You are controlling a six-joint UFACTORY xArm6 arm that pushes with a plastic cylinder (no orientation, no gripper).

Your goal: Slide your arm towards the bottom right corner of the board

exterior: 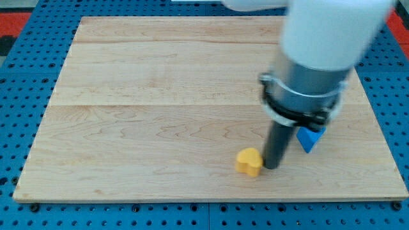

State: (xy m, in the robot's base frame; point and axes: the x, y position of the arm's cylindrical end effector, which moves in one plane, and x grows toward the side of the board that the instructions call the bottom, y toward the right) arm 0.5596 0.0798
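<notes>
The front edge of the pale wooden board (128, 128), the surface that carries everything here, runs along the view's bottom, with blue perforated metal sheet (19, 89) showing beyond it on all sides. The board's bottom right corner (399, 197), the place the task names, lies at the view's lower right and is well apart from the rod.

Nearest that front edge sits a small yellow block (249, 161), rounded and roughly heart-shaped, right of the board's middle. My tip (271, 167), the lower end of the straight dark rod, stands just beside the yellow block on its right side; whether the two actually touch cannot be told. There is no claw on this arm, only the rod, so nothing is being held.

A little farther back and to the view's right of the rod is a blue block (309, 138), angular in outline, partly hidden behind the arm's lower collar; its full shape cannot be made out. It lies near the rod but apart from my tip.

Above the rod rises the arm's body (319, 57): a dark ring, then a grey band, then a wide white cylinder that leaves the view's top.

At the far corners of the view, beyond the blue sheet, are patches of red (19, 16).
</notes>
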